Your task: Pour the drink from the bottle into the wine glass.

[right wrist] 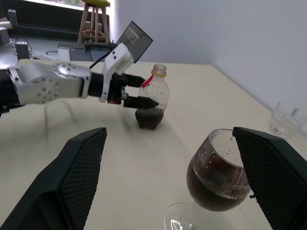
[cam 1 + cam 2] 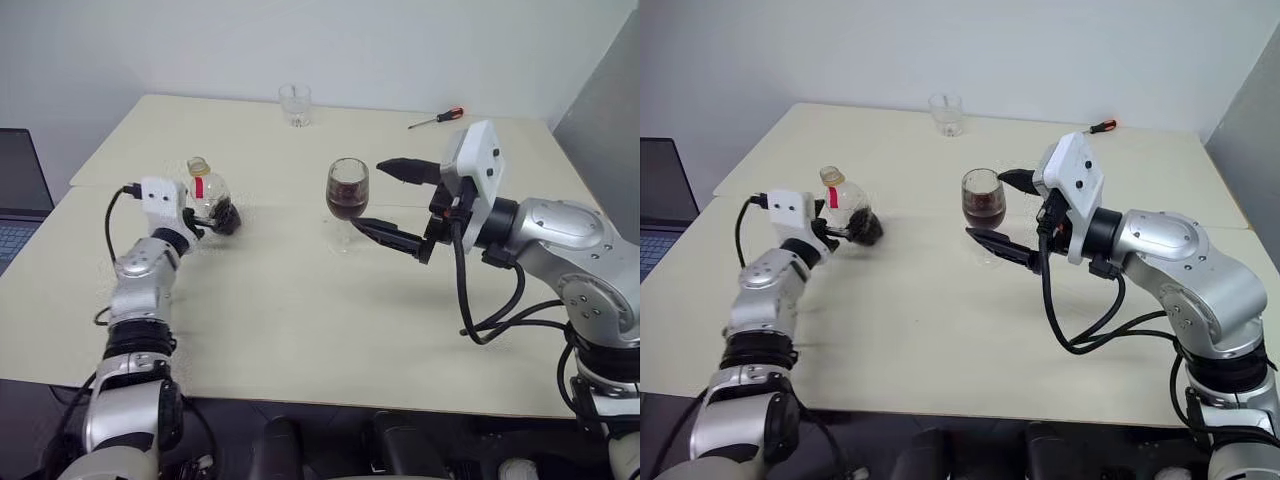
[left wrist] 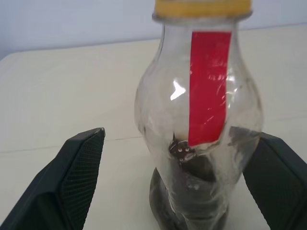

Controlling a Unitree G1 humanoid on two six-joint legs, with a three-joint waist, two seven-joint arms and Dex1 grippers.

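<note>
Black fingers of the left gripper (image 2: 207,222) stood spread on either side of the bottle (image 2: 208,197), released and clear of its walls in the left wrist view. The bottle stood upright near the tabletop's left edge, yellow ring around its open neck, with only a dark remnant of drink (image 3: 189,201) in its base. The right gripper (image 2: 392,203) was also wide open, one finger on each side of the wine glass (image 2: 347,200) near the tabletop's middle, and seemingly not gripping it. The glass held dark drink to about half its bowl, so the pour looked done.

The main risk lay in the retreats. A left finger dragging the light, nearly empty bottle could tip it over. On the right, a finger brushing the bowl or thin stem could topple the top-heavy glass and spill the drink across the tabletop.
</note>
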